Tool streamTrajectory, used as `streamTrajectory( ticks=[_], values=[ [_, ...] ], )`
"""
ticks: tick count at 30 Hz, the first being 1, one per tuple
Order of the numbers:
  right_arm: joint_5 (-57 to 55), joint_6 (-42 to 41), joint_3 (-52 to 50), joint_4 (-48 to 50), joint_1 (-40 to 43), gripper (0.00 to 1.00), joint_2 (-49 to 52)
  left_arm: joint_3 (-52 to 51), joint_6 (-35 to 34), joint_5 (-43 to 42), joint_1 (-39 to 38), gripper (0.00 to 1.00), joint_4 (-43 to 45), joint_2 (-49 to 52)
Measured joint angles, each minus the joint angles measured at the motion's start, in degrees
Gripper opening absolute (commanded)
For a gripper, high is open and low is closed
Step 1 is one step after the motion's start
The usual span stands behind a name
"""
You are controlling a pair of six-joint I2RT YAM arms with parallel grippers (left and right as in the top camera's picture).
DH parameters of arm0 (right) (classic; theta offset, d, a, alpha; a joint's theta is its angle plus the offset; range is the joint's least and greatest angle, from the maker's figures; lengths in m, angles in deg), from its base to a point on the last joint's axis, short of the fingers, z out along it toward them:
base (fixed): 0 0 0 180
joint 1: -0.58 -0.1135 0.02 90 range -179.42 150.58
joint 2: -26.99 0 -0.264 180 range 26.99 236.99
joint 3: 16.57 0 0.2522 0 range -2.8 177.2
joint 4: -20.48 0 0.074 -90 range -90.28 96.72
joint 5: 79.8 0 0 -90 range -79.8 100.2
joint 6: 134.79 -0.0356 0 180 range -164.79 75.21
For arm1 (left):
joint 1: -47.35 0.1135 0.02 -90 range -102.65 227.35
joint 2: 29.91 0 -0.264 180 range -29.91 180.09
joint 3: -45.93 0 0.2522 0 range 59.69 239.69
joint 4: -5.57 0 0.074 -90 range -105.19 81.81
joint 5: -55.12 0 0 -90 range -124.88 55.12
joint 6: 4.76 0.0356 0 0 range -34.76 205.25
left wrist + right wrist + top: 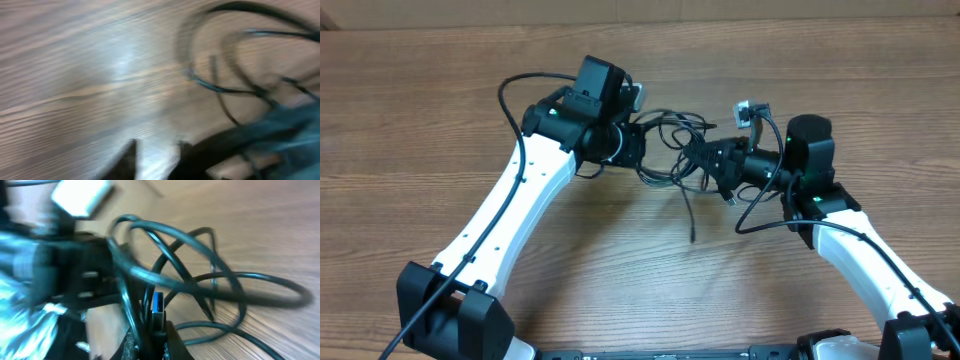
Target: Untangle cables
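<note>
Cable mess at 12 o'clock, both arms on it

Right gripper [706,160] pinches the cables [672,140] by a blue plug [157,303]. Left gripper [638,146] is slightly open. One tail runs toward 6.

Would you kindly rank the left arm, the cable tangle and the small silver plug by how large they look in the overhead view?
Largest to smallest:
1. left arm
2. cable tangle
3. silver plug
None of them look close in size.

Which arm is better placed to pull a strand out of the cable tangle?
Right, probably: the right tool is in among the cables, a blue plug beside it. The left tool has them off to one side.
</note>
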Motion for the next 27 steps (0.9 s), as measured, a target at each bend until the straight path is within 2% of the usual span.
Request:
streamTrajectory(
  ticks=[3,4,8,12,17,18,20,21,23,24,25,27],
  values=[
    [7.52,-0.79,-0.02,6.56,0.33,0.04,0.00,0.00,-0.09,2.64,0.63,0.57,0.02,0.00],
    [8.92,-1.33,-0.02,7.45,0.39,0.04,0.00,0.02,-0.15,3.04,0.66,0.58,0.02,0.00],
    [16.02,-4.00,-0.02,11.34,0.55,0.07,0.02,0.02,-0.35,3.65,0.66,0.59,0.46,0.00],
    [21.53,-5.09,-0.02,12.31,0.55,0.21,0.04,0.02,-0.37,3.69,0.66,0.64,3.21,0.00],
    [27.74,-5.73,-0.02,11.93,0.85,0.21,0.04,0.04,-0.39,3.63,1.38,0.66,11.52,0.00],
    [28.55,-5.77,-0.02,11.47,0.85,0.17,0.04,0.11,-0.42,3.65,1.84,0.66,13.05,0.00],
    [29.33,-5.66,-0.02,10.67,0.85,0.09,0.04,0.46,-0.44,3.67,2.73,0.60,14.27,0.00],
    [29.33,-5.79,-0.02,10.19,0.85,0.04,0.04,0.96,-0.63,3.65,3.32,0.52,14.45,0.00],
    [28.50,-6.08,-0.02,8.98,0.85,0.04,0.04,2.49,-1.07,3.19,4.66,0.36,14.14,0.00],
    [27.58,-5.97,-0.02,7.91,0.85,0.15,0.04,3.37,-1.18,2.58,5.31,0.30,13.88,0.00],
    [25.75,-6.03,-0.02,6.21,0.83,0.29,0.04,4.39,-1.14,1.64,6.01,0.28,13.44,0.00],
    [20.76,-5.84,0.04,2.34,0.83,0.33,0.04,6.21,-1.22,-1.14,7.26,0.33,12.09,-0.11]
  ],
)
